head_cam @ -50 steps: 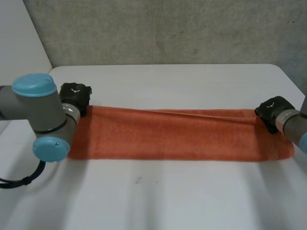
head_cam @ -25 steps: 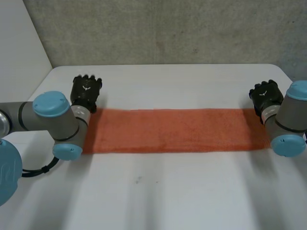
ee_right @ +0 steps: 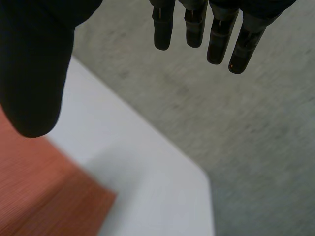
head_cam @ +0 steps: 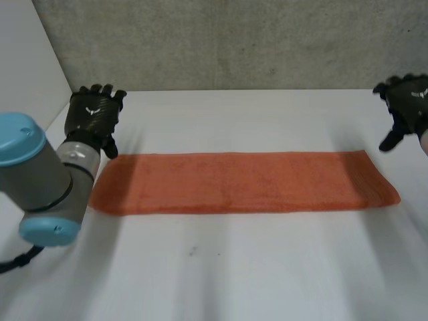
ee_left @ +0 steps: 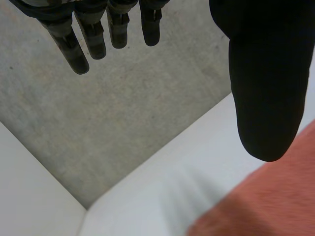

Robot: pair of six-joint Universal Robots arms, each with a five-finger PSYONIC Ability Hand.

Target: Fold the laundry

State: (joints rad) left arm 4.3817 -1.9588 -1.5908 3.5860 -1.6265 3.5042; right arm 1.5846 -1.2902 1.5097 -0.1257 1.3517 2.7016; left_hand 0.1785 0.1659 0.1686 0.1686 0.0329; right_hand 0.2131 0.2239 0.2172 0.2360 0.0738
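Orange towel (head_cam: 244, 182) is lying flat as a long strip on the tabletop (head_cam: 267, 267), left hand (head_cam: 95, 114) and right hand (head_cam: 406, 100) hovering off its ends, fingers (ee_left: 78, 49) apart and empty; uneven regrasping is likely risking a skewed fold.

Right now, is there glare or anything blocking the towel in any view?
Head view: no glare on the towel or table. Left wrist view: the left hand, its thumb dark, overlaps the towel's edge. Right wrist view: the right hand does likewise.
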